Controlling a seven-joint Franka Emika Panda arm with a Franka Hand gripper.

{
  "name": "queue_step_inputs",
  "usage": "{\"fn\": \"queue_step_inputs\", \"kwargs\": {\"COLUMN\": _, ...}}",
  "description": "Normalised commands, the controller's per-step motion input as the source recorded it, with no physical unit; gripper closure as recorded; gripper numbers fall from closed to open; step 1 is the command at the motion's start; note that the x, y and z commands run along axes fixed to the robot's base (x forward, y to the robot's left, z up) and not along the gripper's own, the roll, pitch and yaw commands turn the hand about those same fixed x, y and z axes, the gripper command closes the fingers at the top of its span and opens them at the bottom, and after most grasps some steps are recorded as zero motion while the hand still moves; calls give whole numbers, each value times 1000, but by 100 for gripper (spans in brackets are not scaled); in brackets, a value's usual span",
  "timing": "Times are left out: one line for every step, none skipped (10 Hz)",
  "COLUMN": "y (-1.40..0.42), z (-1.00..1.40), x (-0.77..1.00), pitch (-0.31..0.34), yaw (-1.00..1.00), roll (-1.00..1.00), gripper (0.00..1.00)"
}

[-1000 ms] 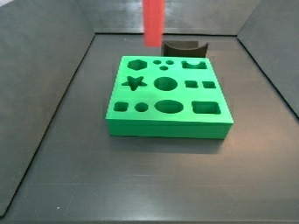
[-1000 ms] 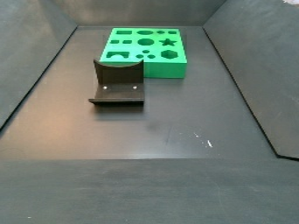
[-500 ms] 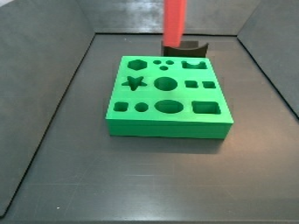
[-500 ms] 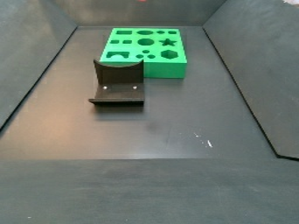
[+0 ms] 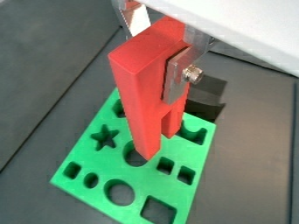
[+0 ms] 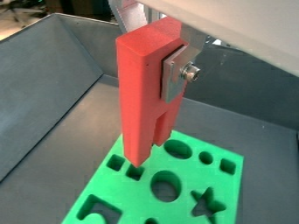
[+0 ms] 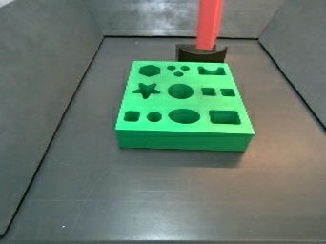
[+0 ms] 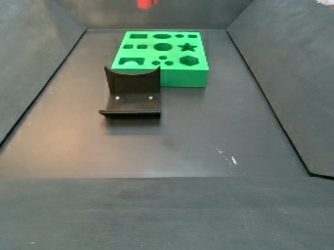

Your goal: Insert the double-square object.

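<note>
The double-square object (image 5: 149,96) is a tall red bar with two square prongs pointing down. My gripper (image 5: 158,66) is shut on its upper part, with a silver finger (image 5: 177,77) pressed on one side; both wrist views show it (image 6: 149,70). The object hangs upright, well above the green block (image 5: 100,162) with shaped holes (image 6: 122,188). In a side view the red bar (image 7: 211,24) reaches down from the top edge over the far side of the green block (image 7: 185,129); the gripper is out of frame there. In another side view only its tip (image 8: 146,3) shows.
The dark fixture (image 8: 131,93) stands on the floor beside the green block (image 8: 163,57); it also shows in a side view (image 7: 201,52) and a wrist view (image 5: 211,94). Grey walls enclose the dark floor (image 8: 196,146).
The red object has moved to the right in a side view, from over the block's far edge to over the fixture. Its tip has come into the other side view.
</note>
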Motion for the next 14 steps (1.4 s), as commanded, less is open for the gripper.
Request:
{"fn": "queue_step_inputs", "kwargs": {"y": 326, "z": -131, "x": 857, "pitch": 0, "yaw": -463, "roll": -59, "gripper": 100}}
{"fn": "queue_step_inputs", "kwargs": {"y": 326, "z": -140, "x": 740, "pitch": 0, "yaw": -551, "roll": -53, "gripper": 100}}
{"fn": "queue_step_inputs", "kwargs": {"y": 257, "z": -223, "x": 457, "pitch": 0, "yaw": -751, "roll": 0, "gripper": 100}}
{"fn": "queue_step_inputs", "kwargs": {"y": 203, "z": -249, "x": 300, "pitch": 10, "yaw": -843, "roll": 0, "gripper": 100}}
{"fn": "queue_step_inputs", "kwargs": {"y": 180, "z": -211, "x": 314, "pitch": 0, "yaw": -860, "roll": 0, "gripper": 100}}
{"fn": "queue_step_inputs", "kwargs": {"y": 123, "z": -231, "x": 289, "pitch": 0, "yaw": -894, "roll": 0, "gripper": 100}}
{"fn": "queue_step_inputs", "kwargs": {"y": -23, "z": -169, "x": 300, "pitch": 0, "yaw": -803, "roll": 0, "gripper": 100}}
{"fn": "queue_step_inputs", "kwargs": {"y": -209, "z": -66, "x": 406, "pitch": 20, "yaw": -626, "roll": 0, "gripper": 100}}
{"fn": "queue_step_inputs", "kwargs": {"y": -331, "z": -63, "x": 540, "pitch": 31, "yaw": -440, "roll": 11, "gripper": 100}}
{"fn": "queue_step_inputs", "kwargs": {"y": -377, "z": -109, "x": 540, "pitch": 53, "yaw": -380, "roll": 69, "gripper": 100}}
{"fn": "queue_step_inputs", "kwargs": {"y": -266, "z": -223, "x": 237, "pitch": 34, "yaw": -660, "roll": 111, "gripper": 100}}
{"fn": "queue_step_inputs", "kwargs": {"y": -69, "z": -297, "x": 0, "pitch": 0, "yaw": -1000, "roll": 134, "gripper": 100}}
{"fn": "queue_step_inputs", "kwargs": {"y": -11, "z": -260, "x": -66, "pitch": 26, "yaw": -1000, "roll": 147, "gripper": 100}}
{"fn": "queue_step_inputs", "kwargs": {"y": -9, "z": -231, "x": -89, "pitch": 71, "yaw": -997, "roll": 136, "gripper": 100}}
